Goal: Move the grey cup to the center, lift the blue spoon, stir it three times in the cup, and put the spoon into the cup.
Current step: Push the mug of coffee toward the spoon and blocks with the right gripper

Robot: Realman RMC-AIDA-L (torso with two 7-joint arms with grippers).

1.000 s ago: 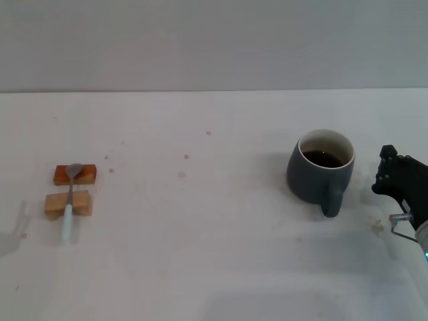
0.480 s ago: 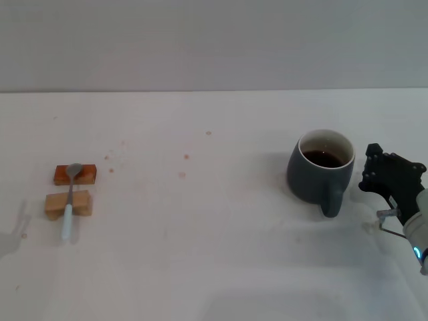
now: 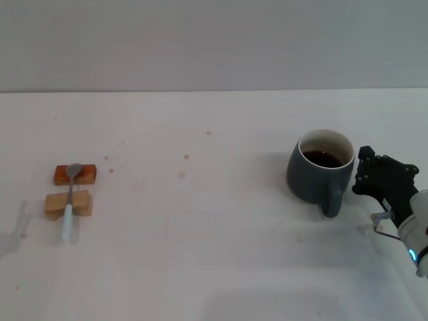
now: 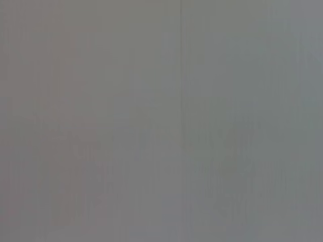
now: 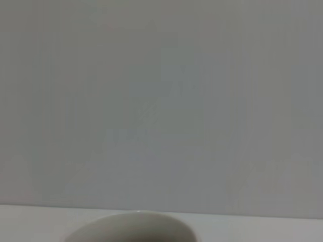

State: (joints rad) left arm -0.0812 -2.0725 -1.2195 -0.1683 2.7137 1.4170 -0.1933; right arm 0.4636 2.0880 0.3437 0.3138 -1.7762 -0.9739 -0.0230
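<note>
The grey cup [image 3: 319, 171] stands on the right side of the table, its handle toward the front and dark liquid inside. Its white rim also shows in the right wrist view [image 5: 132, 225]. My right gripper [image 3: 366, 172] is low over the table just right of the cup, close to its side, with a small gap between them. The blue spoon [image 3: 69, 200] lies far off on the left, resting across two small wooden blocks [image 3: 69, 202], bowl toward the back and pale handle toward the front. My left gripper is out of view; its wrist view shows only a grey wall.
The white table [image 3: 200, 241] has a few small stains around the middle back [image 3: 186, 157]. A grey wall [image 3: 214, 40] rises behind the table's far edge. A faint shadow lies at the table's left edge [image 3: 13, 234].
My right gripper has moved left toward the cup, from near the right edge to just beside the cup. The cup and the spoon have not moved.
</note>
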